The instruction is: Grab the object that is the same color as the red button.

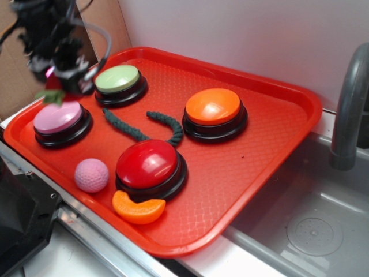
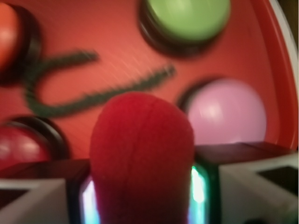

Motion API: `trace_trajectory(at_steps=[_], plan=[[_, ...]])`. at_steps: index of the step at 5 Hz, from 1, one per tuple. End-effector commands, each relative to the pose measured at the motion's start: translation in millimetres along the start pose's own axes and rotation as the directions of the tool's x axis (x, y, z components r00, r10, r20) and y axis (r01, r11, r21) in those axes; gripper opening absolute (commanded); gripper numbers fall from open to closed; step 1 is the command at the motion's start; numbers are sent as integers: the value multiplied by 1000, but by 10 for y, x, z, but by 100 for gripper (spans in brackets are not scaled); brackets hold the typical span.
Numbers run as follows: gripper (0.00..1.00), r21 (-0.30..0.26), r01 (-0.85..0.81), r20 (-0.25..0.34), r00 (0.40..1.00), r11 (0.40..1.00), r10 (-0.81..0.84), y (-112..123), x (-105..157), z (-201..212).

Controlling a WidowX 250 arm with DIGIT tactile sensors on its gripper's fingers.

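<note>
Above the far-left corner of the red tray point(image 1: 300, 109), the tool point(image 1: 57, 78) hangs in the air, clenched on the object point(image 2: 142, 154), a fuzzy red plush fruit. Exterior view: only a sliver of red and the green leafy stem point(image 1: 53, 97) show under the dark arm, clear of the tray floor. Wrist view: the plush fills the gap between both pads, bulging outward beyond them, so the grip sits across its middle.

Landmark for all positions: the red button point(image 1: 149, 164).
- Left of it and farther back: pink-domed button point(image 1: 59, 118), directly below the held fruit.
- Just left of it: pink golf ball point(image 1: 91, 175), resting on the tray.
- Touching its front edge: orange slice toy point(image 1: 137, 209).
- Behind it: dark green cord point(image 1: 144, 127), lying curled; green-domed button point(image 1: 118, 79) farther back.
- Right of it and back: orange-domed button point(image 1: 213, 108).
- Far right: grey sink basin point(image 1: 311, 225) and faucet point(image 1: 349, 109), off the tray.

Handling judgement: the fruit looks light, soft and compressible, not fragile; fuzzy surface should resist slipping. Body-centre grip seems right; the stem would be too floppy. Colour matches the red dome. Grasp appears accomplished; main risk is the squashed plush squirming out if the squeeze loosens.
</note>
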State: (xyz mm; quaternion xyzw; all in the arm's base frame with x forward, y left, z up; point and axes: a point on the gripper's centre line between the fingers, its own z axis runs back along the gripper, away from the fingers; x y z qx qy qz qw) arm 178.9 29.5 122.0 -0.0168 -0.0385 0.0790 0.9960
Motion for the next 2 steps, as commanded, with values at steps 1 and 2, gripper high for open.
trace_trajectory(at_steps=[1,2], plan=[[0,36,130,50,990,991,-131,-199,341,380],[0,26,147,59,987,989,-148,-208,381,279]])
